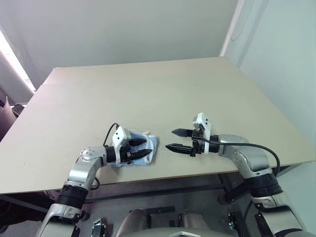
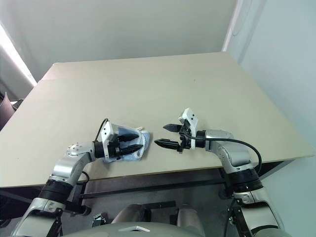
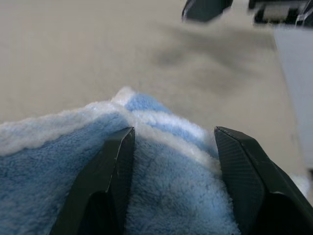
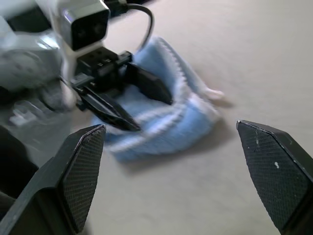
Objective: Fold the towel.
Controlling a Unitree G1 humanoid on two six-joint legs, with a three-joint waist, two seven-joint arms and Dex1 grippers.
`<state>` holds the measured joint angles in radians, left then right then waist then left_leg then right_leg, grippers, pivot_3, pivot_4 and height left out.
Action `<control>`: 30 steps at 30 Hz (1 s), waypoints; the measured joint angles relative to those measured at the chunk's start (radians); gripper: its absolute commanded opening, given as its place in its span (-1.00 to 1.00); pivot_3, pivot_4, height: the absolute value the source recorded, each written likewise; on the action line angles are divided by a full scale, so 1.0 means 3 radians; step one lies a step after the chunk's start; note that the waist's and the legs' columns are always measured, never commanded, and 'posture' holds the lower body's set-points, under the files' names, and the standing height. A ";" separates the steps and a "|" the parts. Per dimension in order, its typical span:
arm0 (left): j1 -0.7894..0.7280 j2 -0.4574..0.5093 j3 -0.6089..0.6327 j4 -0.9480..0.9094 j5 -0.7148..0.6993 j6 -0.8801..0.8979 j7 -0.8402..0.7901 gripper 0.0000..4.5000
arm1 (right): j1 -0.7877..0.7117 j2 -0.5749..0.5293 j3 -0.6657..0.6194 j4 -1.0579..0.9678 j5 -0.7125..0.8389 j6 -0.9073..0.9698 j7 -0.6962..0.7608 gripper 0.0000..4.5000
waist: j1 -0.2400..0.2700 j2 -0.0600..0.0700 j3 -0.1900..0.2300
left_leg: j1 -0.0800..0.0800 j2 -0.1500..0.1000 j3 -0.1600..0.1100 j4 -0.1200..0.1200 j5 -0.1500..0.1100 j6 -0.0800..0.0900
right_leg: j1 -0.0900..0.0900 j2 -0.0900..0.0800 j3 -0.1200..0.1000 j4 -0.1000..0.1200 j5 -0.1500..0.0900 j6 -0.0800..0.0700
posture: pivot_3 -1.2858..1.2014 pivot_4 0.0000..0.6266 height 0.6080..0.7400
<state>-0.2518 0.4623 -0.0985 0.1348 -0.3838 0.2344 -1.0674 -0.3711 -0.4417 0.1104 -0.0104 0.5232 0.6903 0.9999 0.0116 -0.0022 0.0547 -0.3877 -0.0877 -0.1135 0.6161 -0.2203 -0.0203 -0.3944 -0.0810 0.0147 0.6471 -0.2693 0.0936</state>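
1. The towel (image 1: pixel 148 150) lies bunched in a small, layered heap near the bench (image 1: pixel 148 94) front edge, on the robot's left.
2. The left gripper (image 1: pixel 144 148) sits over the heap, jaws part-spread with cloth between them; whether they pinch it I cannot tell.
3. The right gripper (image 1: pixel 174 139) hovers just beside the towel, jaws released wide, grasping nothing.
4. To fold neatly, I judge the heap should be flattened first, corners aligned along the white trim.
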 measured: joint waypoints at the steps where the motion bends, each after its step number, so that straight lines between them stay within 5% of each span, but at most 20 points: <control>1: -0.0003 0.0062 0.0039 -0.0135 -0.0069 0.0094 -0.0007 0.21 | -0.0016 0.0003 -0.0008 0.0003 0.0055 0.0118 -0.0007 1.00 | -0.0003 0.0000 0.0000 | -0.0001 0.0000 0.0000 -0.0001 0.0000 0.0000 | -0.0002 0.0000 0.0000 -0.0001 0.0000 0.0000 | 0.03 -1.00 1.00; 12: 0.0545 0.0893 0.0725 -0.1170 -0.0517 0.0670 -0.0065 0.21 | -0.0350 0.0516 0.0055 0.0616 0.0353 0.1405 -0.0340 1.00 | -0.0085 0.0003 0.0001 | -0.0004 0.0002 0.0002 -0.0008 0.0000 0.0000 | -0.0010 0.0002 0.0003 -0.0001 0.0000 -0.0004 | 0.03 -1.00 1.00; 19: 0.1106 0.1120 0.1121 -0.1307 -0.0644 0.0798 -0.0055 0.21 | -0.0450 0.0752 -0.0030 0.0822 0.0372 0.1678 -0.0574 1.00 | -0.0086 0.0004 0.0001 | -0.0003 0.0002 0.0001 -0.0008 -0.0004 -0.0006 | -0.0023 0.0002 0.0003 0.0000 0.0001 -0.0005 | 0.03 -1.00 1.00; 30: 0.1574 0.1203 0.1189 -0.1422 -0.0520 0.0699 -0.0030 0.21 | -0.0670 0.1113 -0.0202 0.1178 0.0390 0.1899 -0.0818 1.00 | -0.0114 0.0005 0.0000 | -0.0003 0.0004 0.0002 -0.0013 -0.0006 -0.0010 | -0.0032 0.0006 0.0008 0.0001 0.0003 -0.0011 | 0.03 -1.00 1.00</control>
<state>0.2204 0.8231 0.2583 -0.2919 -0.5397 0.4441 -1.0766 -0.5722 -0.1077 0.0498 0.3431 0.6403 1.2599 0.7546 -0.0225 -0.0005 0.0547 -0.3885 -0.0865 -0.1130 0.6123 -0.2220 -0.0232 -0.4041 -0.0791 0.0170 0.6476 -0.2683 0.0903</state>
